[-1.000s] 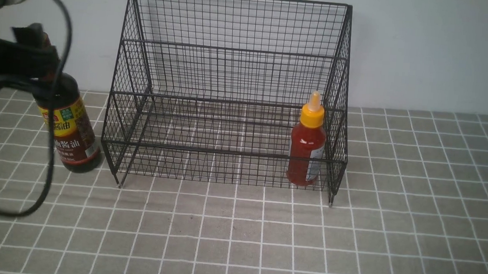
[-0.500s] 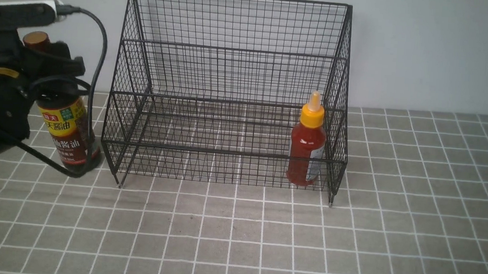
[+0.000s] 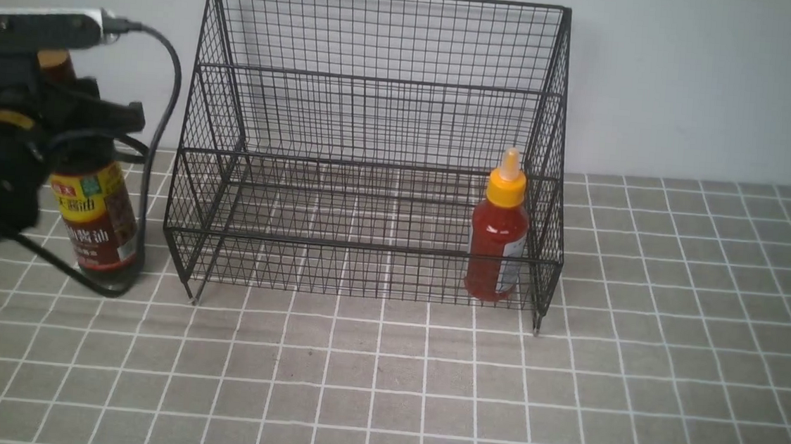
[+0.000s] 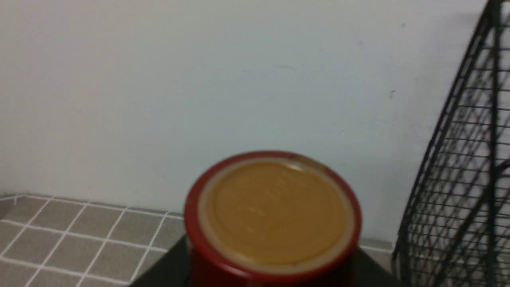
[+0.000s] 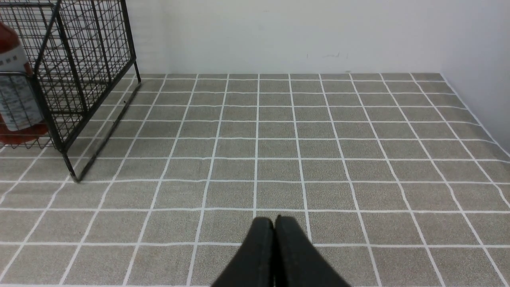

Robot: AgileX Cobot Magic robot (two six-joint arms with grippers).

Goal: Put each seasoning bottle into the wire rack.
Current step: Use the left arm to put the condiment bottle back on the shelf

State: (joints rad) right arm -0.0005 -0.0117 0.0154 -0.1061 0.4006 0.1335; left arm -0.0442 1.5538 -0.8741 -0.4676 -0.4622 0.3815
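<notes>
The tall dark soy-sauce bottle (image 3: 94,216) with a yellow-and-brown label stands on the tiles just left of the wire rack (image 3: 378,79), leaning slightly. My left gripper (image 3: 82,128) is shut round its shoulder below the brown cap (image 4: 273,211). A dark finger (image 4: 165,269) shows beside the neck in the left wrist view. The red squeeze bottle (image 3: 497,244) with a yellow nozzle stands upright inside the rack at its right end and also shows behind the mesh (image 5: 16,99). My right gripper (image 5: 274,223) is shut and empty above bare tiles, right of the rack.
The rack's back stands against a pale wall (image 3: 696,83). The left arm's black cable (image 3: 153,160) loops down between the soy-sauce bottle and the rack's left side (image 4: 458,179). Grey tiled tabletop (image 3: 382,390) spreads in front; a side wall bounds it at the right (image 5: 482,79).
My left gripper swung in over the soy-sauce bottle and closed round its shoulder. The bottle has shifted a little left, away from the rack. The right arm has not moved.
</notes>
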